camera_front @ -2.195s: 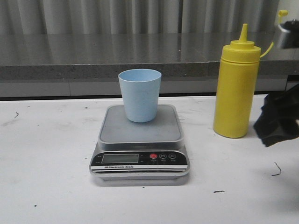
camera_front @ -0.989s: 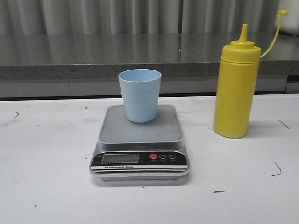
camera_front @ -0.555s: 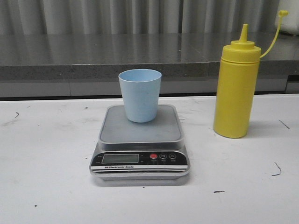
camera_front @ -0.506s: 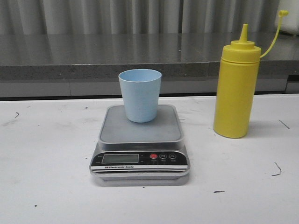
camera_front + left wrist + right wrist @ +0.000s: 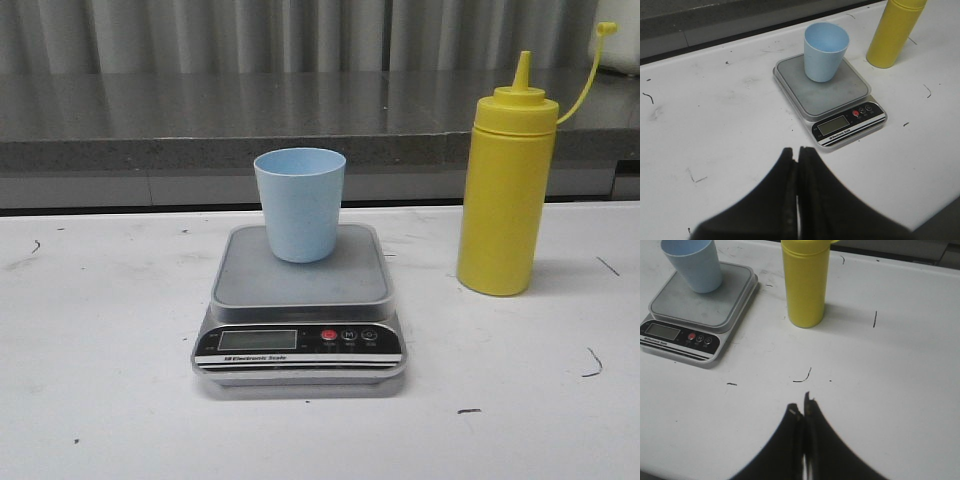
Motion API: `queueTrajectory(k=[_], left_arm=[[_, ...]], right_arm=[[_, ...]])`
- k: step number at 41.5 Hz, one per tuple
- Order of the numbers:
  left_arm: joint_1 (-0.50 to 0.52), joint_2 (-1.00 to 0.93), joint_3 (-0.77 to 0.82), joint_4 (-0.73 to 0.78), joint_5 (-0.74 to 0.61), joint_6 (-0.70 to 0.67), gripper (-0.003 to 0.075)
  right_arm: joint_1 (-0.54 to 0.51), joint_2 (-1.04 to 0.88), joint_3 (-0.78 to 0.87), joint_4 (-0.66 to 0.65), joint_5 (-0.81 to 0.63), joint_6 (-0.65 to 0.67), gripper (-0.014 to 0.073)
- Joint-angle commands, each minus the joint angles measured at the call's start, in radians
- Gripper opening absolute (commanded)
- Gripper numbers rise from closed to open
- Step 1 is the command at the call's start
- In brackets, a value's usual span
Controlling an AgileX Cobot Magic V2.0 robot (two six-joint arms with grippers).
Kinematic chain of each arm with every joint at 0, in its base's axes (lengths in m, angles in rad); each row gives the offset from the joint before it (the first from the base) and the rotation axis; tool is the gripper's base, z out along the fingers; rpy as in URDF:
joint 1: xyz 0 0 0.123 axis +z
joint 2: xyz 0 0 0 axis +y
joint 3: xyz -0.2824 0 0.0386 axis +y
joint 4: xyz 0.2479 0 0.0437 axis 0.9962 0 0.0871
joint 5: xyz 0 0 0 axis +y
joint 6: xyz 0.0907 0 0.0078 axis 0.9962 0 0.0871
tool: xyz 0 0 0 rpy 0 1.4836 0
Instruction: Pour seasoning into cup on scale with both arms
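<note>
Three task items we log, each placed relative to the scale point(image 5: 299, 310): the cup point(image 5: 299, 203) stands upright on the far half of its steel platform, mouth up, and no contents can be made out in it; the bottle point(image 5: 506, 188) stands upright on the table point(image 5: 100, 330) well to the right of the scale, apart from it, nozzle bare, its tethered cap hanging off to the side. Both grippers sit back on the near side of the scale, well apart from every item. We see the left gripper point(image 5: 797, 156) with its fingers pressed together on nothing, and the right gripper point(image 5: 801, 409) likewise clenched and empty. Pouring, we judge, is over. Risks we note: the bottle is tall and narrow, so a clenched or off-centre approach by the right gripper could knock it over; the cup is light and unheld, so a nudge from the nozzle or the left gripper could slide it off the platform; a hard squeeze in any further pour could overshoot onto the scale's panel.
</note>
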Motion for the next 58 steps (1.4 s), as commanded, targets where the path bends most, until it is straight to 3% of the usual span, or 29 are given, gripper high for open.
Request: queueTrajectory(k=[1,15,22,25,34,41,47,58], left_arm=[[-0.007,0.002,-0.025,0.000,-0.074,-0.009,-0.0020],[-0.007,0.002,-0.025,0.000,-0.074,-0.009,-0.0020],[0.021,-0.059,0.042,0.000,-0.140,-0.009,-0.0020],[0.071,-0.111,0.103,0.016,-0.195,-0.009,-0.0020],[0.300,-0.360,0.432,0.027,-0.546,-0.009,-0.0020],[0.404,-0.518,0.664,-0.011,-0.758,-0.009,-0.0020],[0.423,-0.551,0.744,-0.010,-0.834,-0.009,-0.0020],[0.458,-0.551,0.746,-0.010,-0.834,-0.009,-0.0020]], right_arm=[[0.004,0.005,-0.033,-0.033,-0.062,-0.015,-0.0122],[0.004,0.005,-0.033,-0.033,-0.062,-0.015,-0.0122],[0.004,0.005,-0.033,-0.033,-0.061,-0.015,-0.0122],[0.004,0.005,-0.033,-0.033,-0.060,-0.015,-0.0122],[0.004,0.005,-0.033,-0.033,-0.060,-0.015,-0.0122],[0.004,0.005,-0.033,-0.033,-0.060,-0.015,-0.0122],[0.004,0.005,-0.033,-0.033,-0.059,-0.015,-0.0122],[0.004,0.005,-0.033,-0.033,-0.057,-0.015,-0.0122]])
